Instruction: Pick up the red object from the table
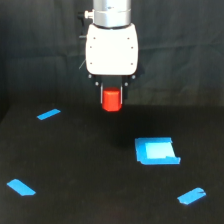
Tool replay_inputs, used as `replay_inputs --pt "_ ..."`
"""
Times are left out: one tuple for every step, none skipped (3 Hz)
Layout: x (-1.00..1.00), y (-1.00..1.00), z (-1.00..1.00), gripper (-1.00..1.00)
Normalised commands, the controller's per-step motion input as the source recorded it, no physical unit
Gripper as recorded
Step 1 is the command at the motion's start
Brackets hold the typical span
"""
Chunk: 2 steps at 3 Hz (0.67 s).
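- Nearest the camera on the black counter (pixel 100 180), a blue tape strip (pixel 21 187) lies at the exterior view's left and another strip (pixel 191 196) at its right, both laid slantwise.
- Farther in, right of the middle, sits a blue square patch (pixel 156 151), flat on the counter, with a paler area in its centre.
- Farther still, at the exterior view's left, a third tape strip (pixel 48 114) lies aslant.
- The red object (pixel 112 99) hangs above the counter, clear of it, with a dim shadow on the surface below and to the right.
- It stands upright, its long axis running vertically; its lower end points down at the counter.
- It sits directly under the white body of the arm (pixel 111 47), in the claw (pixel 112 92), its upper part caught between the dark fingers and its lower part showing below them.
- The claw is closed down narrowly on the red object, gripping it from either side.
- The object is a stubby red-orange block with a rounded lower edge, narrower than the white body above; its top face shows between the fingers as a thin darker-red band.
- Behind everything hangs a black curtain (pixel 35 50).
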Motion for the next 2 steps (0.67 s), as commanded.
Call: replay_inputs --pt "0.03 0.03 0.08 -0.98" --pt "0.00 0.05 0.04 -0.87"
